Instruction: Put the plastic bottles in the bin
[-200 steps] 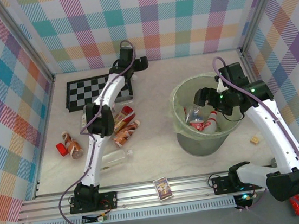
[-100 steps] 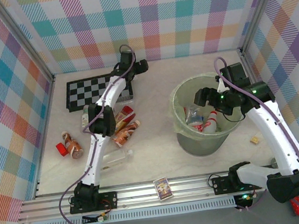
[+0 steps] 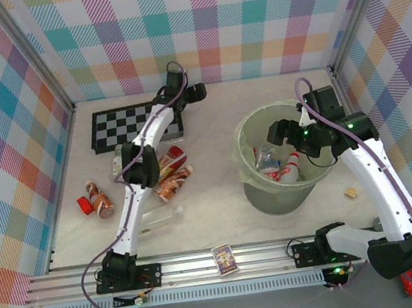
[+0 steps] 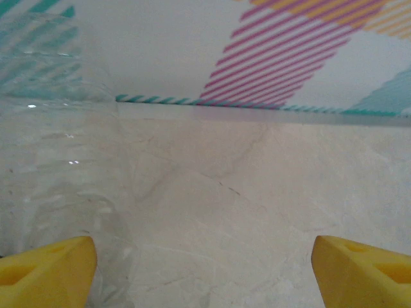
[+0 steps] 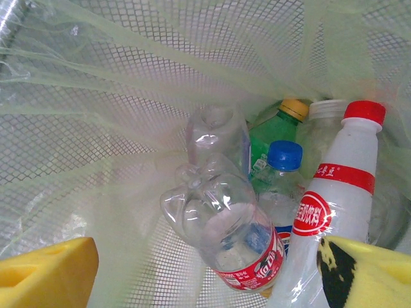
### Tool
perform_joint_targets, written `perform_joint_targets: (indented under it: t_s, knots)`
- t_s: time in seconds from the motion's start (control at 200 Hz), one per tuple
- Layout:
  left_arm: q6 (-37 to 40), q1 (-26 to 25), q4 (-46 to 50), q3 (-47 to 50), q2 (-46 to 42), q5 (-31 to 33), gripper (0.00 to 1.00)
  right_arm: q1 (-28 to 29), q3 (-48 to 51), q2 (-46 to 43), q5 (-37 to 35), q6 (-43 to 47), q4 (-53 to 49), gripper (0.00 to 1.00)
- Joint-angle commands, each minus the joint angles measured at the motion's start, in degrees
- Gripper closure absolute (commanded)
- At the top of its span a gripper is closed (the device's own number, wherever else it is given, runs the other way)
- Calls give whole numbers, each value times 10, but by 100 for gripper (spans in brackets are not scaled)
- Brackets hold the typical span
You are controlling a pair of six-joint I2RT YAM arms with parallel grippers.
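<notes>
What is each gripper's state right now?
Left gripper: open, holding nothing.
Right gripper: open, holding nothing, over the bin.

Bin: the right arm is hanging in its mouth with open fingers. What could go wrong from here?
The right fingers sit close to the thin liner; lifting out could snag it and tug the bin. The left arm stretches above the brown bottles on the table; swinging back low might knock them away.

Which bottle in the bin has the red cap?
The white bottle with red bands, at the right; the green bottle has a yellow cap, the middle bottle a blue one.
</notes>
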State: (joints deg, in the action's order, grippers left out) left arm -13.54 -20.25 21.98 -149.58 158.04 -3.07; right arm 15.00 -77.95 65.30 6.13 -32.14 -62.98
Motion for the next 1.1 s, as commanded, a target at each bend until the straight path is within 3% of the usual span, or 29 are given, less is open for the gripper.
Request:
perform_joint_targets:
  t_s: [0.0, 0.135, 0.385, 0.655, 1.095]
  knots:
    - [35, -33, 15, 68, -72, 30, 13, -3, 3, -8, 10, 10, 5, 12]
    - [65, -49, 30, 98, -114, 87, 11, -2, 7, -10, 11, 11, 9, 12]
    - [92, -58, 103, 95, -114, 178, 9, -3, 10, -10, 15, 13, 15, 12]
    - [59, -38, 107, 190, -151, 146, 9, -2, 9, -12, 13, 16, 20, 12]
    - [60, 23, 95, 157, -138, 150, 10, -2, 9, -16, 12, 15, 15, 12]
